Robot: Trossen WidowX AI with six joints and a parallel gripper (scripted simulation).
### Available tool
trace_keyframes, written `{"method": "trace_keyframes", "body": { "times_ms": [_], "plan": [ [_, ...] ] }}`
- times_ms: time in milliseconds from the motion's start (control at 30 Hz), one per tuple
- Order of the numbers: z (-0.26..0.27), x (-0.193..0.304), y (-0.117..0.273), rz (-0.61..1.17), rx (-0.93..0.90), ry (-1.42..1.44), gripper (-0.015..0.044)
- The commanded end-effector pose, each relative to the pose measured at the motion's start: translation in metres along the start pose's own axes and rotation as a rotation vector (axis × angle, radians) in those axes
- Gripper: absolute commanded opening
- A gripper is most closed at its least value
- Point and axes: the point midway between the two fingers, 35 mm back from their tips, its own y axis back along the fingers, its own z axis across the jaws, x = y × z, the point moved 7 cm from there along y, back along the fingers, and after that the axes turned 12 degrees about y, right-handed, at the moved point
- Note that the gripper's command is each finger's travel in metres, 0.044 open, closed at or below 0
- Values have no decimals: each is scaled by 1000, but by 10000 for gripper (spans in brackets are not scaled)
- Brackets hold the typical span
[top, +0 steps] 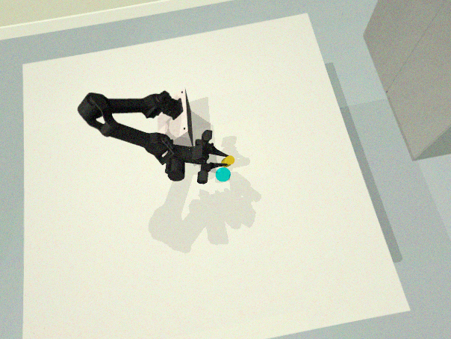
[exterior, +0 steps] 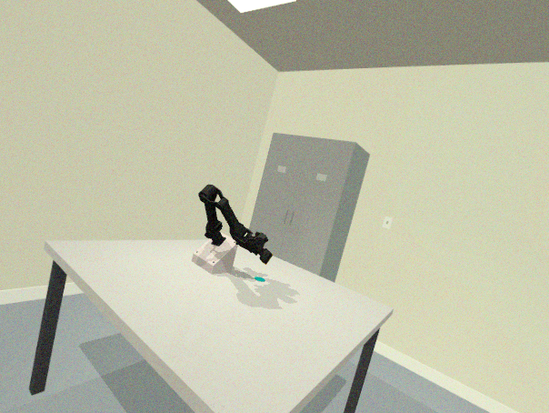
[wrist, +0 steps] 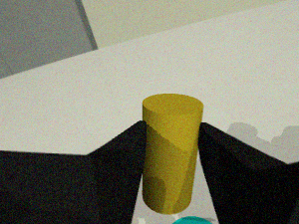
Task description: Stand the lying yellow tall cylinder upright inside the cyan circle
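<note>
The yellow tall cylinder is held between the two fingers of my gripper. In the wrist view its round top end points up and its lower end hangs free between the fingers. In the top view it looks nearly end-on, close to upright with a slight tilt. It is off the table; the exact height is hard to tell. In the exterior view the cylinder is hidden behind the gripper. The flat cyan circle lies on the table, just beside the cylinder in the top view.
The arm's pale base block stands on the table behind the gripper. A grey cabinet stands on the floor beyond the table edge. The arm's shadow falls across the table near the circle.
</note>
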Motion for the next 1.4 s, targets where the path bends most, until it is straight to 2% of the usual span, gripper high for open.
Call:
{"method": "trace_keyframes", "body": {
  "times_ms": [0,1367],
  "plan": [
    [3,1,4,-32,17,19,105],
    [14,7,27,-210,183,155,105]
  ]
}}
